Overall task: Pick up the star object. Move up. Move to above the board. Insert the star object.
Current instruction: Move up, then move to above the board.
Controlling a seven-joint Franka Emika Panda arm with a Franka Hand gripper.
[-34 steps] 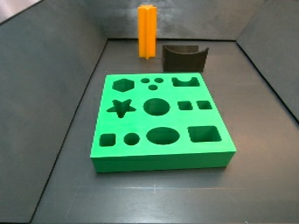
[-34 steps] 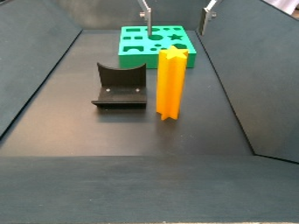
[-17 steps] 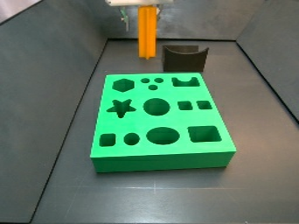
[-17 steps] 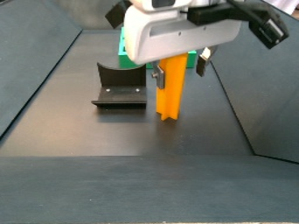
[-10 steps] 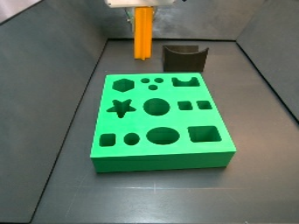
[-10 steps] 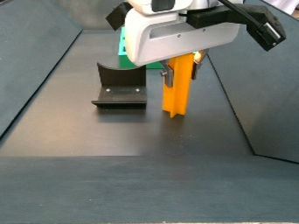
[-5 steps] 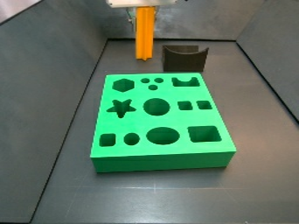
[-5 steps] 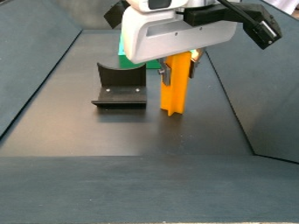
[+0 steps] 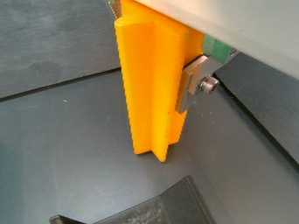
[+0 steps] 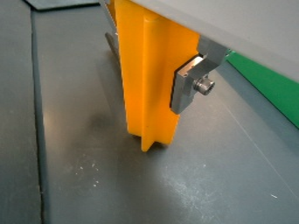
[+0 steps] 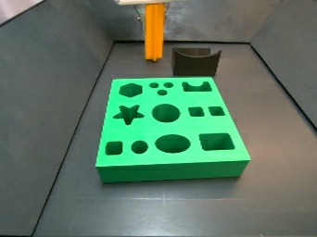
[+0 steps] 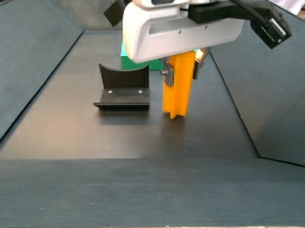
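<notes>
Between the gripper's (image 10: 158,79) closed jaws, the star object (image 10: 153,79) hangs upright, seemingly rigid, light, best clamped across its upper ridges.

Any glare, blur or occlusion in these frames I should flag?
In both wrist views the star object stands in the upper middle of the frame, sharp, with the claw shut on it; floor unevenly lit. In a side view the wrist housing blocks most of the board; the other shows the board fully, sharp, no glare.
</notes>
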